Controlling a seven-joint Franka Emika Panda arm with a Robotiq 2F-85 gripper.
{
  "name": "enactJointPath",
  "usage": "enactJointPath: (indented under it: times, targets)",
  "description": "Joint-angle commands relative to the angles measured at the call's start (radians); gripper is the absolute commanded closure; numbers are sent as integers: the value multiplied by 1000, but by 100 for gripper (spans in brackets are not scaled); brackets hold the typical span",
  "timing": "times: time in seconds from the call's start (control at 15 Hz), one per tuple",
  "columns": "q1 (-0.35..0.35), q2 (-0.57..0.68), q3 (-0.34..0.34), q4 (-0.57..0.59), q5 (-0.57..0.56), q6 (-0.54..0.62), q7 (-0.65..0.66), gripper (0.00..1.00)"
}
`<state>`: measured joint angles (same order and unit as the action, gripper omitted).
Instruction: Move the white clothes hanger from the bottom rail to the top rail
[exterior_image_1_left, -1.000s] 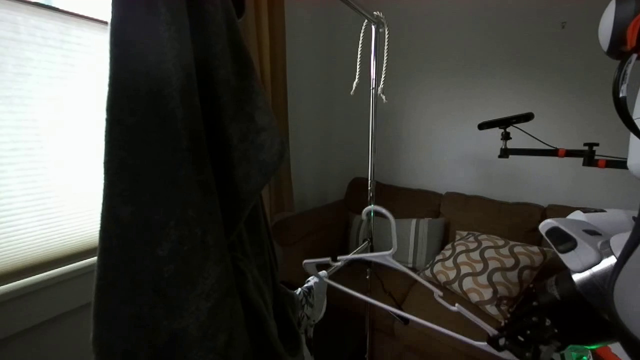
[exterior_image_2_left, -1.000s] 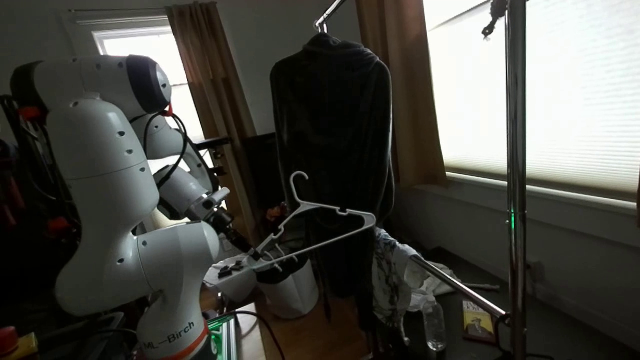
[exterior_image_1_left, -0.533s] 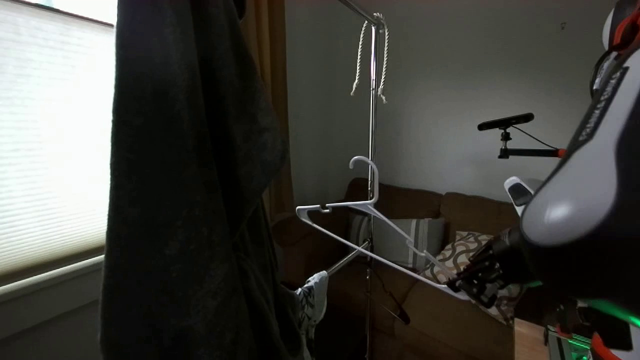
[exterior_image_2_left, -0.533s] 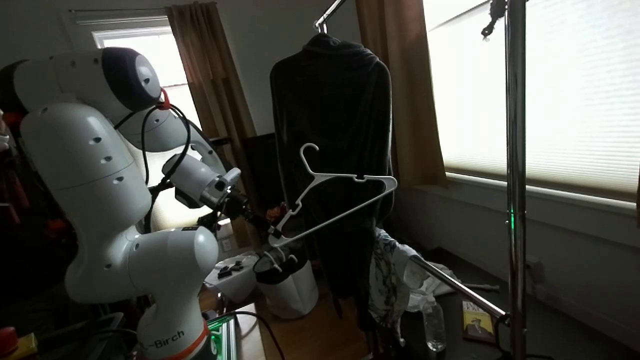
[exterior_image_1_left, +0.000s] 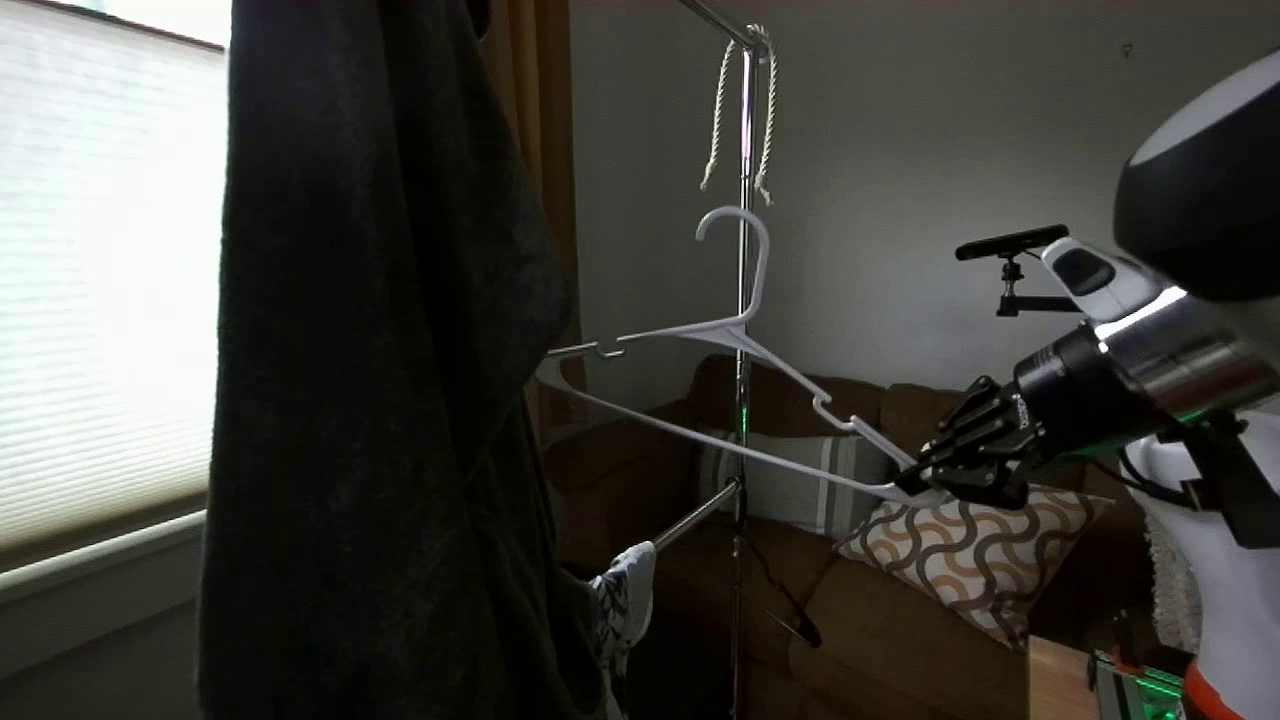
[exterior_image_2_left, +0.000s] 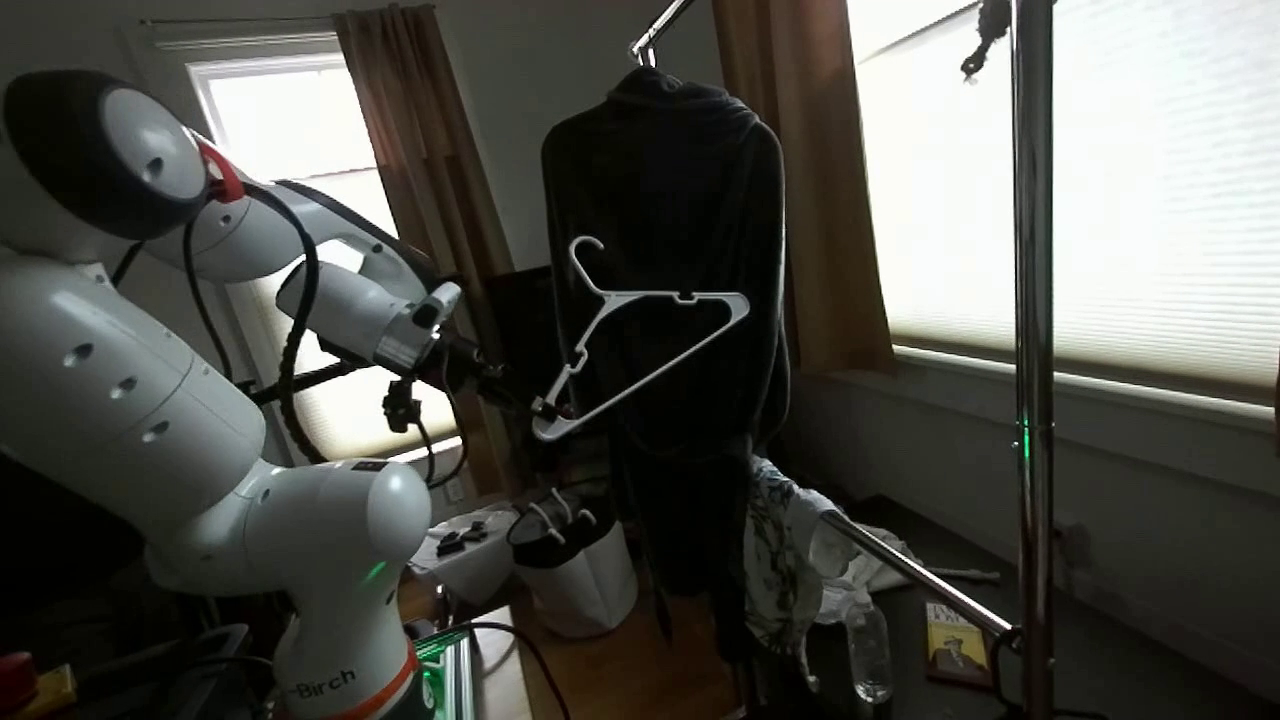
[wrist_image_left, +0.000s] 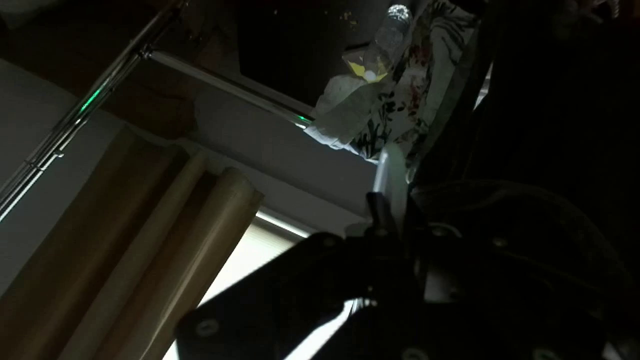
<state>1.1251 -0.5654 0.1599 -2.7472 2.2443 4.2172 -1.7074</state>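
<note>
Pinching white hanger (exterior_image_1_left: 732, 331) between fingers (exterior_image_1_left: 915, 479).

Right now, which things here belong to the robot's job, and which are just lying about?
For the job:
white clothes hanger
gripper, closed on the hanger
bottom rail, the start
top rail, the goal

Just around:
book
clear bottle
patterned cushion
striped cushion
hanging dark garment
</note>
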Motion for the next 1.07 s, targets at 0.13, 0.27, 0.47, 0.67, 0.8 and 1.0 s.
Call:
enactJointPath:
  times: [0.13, 0.27, 0.47, 0.67, 0.8, 1.0]
  targets:
    - [-66, -74, 9, 16, 38, 6, -49, 98]
    - [-167, -145, 22, 31, 114, 11, -129, 98]
    - [-186, -262, -43, 14, 181, 9, -343, 98]
    - [-242, -335, -99, 42, 222, 9, -546, 98]
    - [-323, -362, -133, 89, 244, 9, -676, 98]
    - [-362, -335, -122, 90, 222, -11, -669, 93]
